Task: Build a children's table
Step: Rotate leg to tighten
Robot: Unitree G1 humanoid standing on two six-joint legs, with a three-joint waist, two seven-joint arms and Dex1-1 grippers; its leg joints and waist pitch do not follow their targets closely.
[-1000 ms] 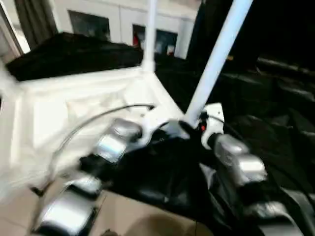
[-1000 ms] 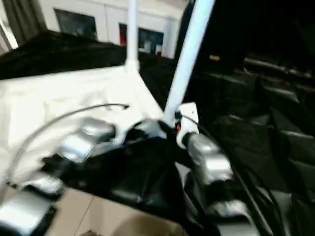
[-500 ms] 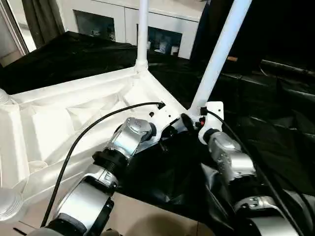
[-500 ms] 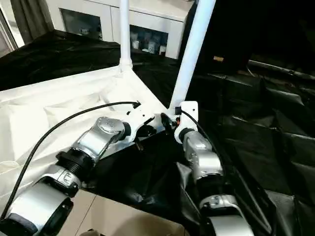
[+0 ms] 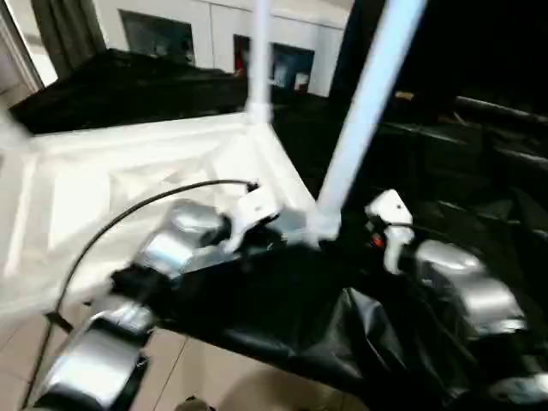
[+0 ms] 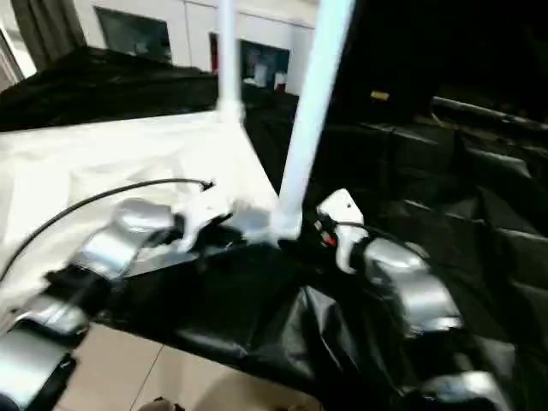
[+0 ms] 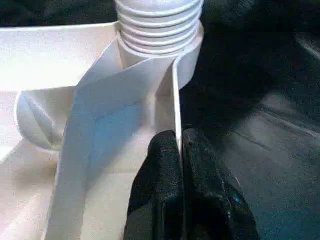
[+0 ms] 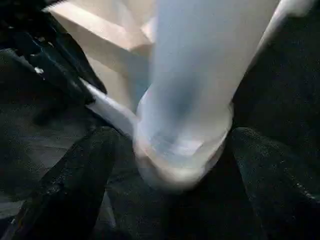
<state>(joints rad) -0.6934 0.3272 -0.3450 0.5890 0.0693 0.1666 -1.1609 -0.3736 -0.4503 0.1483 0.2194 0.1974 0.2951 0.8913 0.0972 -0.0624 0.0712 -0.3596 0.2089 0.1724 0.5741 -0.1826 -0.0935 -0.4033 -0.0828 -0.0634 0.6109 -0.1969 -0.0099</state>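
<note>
The children's table lies upside down on black cloth, its white tabletop (image 5: 128, 171) showing the ribbed underside. One white leg (image 5: 259, 51) stands in the far corner. A second leg (image 5: 360, 111) rises slanted from the near right corner socket (image 7: 160, 30). My left gripper (image 7: 179, 145) is shut on the thin rim wall (image 7: 176, 95) just below that socket. My right gripper (image 8: 175, 150) is open, with a black finger (image 8: 75, 190) on each side of the leg's base (image 8: 185, 145) and a gap to it on both sides.
Black cloth (image 5: 462, 154) covers the surface to the right and in front of the tabletop. A white glass-door cabinet (image 5: 214, 38) stands behind. Tiled floor (image 5: 214, 377) shows at the near edge. A black cable (image 5: 145, 210) arcs over my left forearm.
My right gripper has opened wider and drawn back to the right from the leg's base. The left gripper keeps its pinch on the rim. The camera has shifted.
</note>
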